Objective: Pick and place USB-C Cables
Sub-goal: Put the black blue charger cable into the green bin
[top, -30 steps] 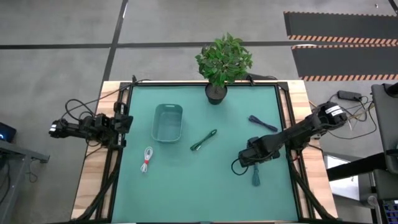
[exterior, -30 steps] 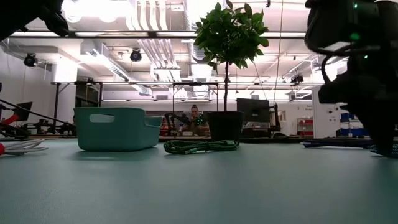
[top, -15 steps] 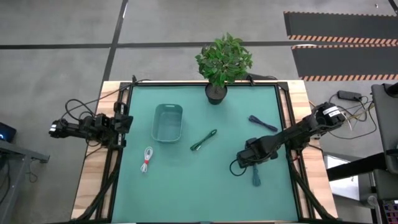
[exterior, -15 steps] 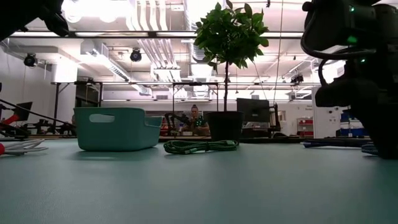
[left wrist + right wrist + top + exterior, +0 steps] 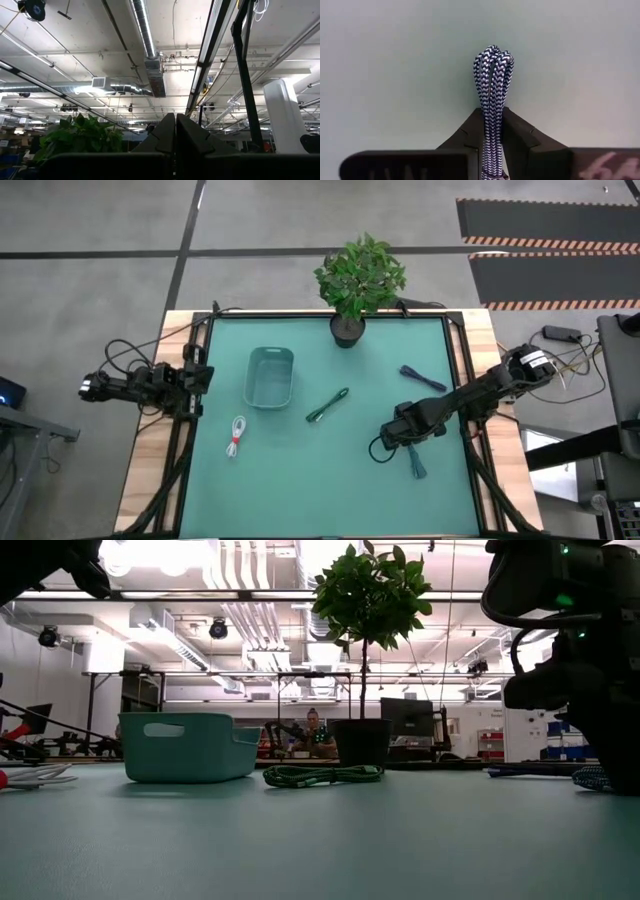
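Right wrist view: right claw (image 5: 492,137) pinched tight on a braided cable (image 5: 493,90).

Its weave is a dark-and-white zigzag, folded into a looped bundle whose bend pokes out past the fingertips, long axis in line with the fingers. From overhead the right claw (image 5: 412,442) sits on the table's (image 5: 300,480) right half, with bare mat around it. The green cable (image 5: 327,405) lies diagonally mid-table beside the teal bin (image 5: 269,377). The left claw (image 5: 196,378) waits at the left edge, fingers together.

Four USB-C cables: one white-red (image 5: 236,436), one green, one dark-and-white, one blue-purple (image 5: 423,378). One teal bin (image 5: 269,377). One potted plant (image 5: 358,278) at worktop's (image 5: 300,490) far edge. Two arms.
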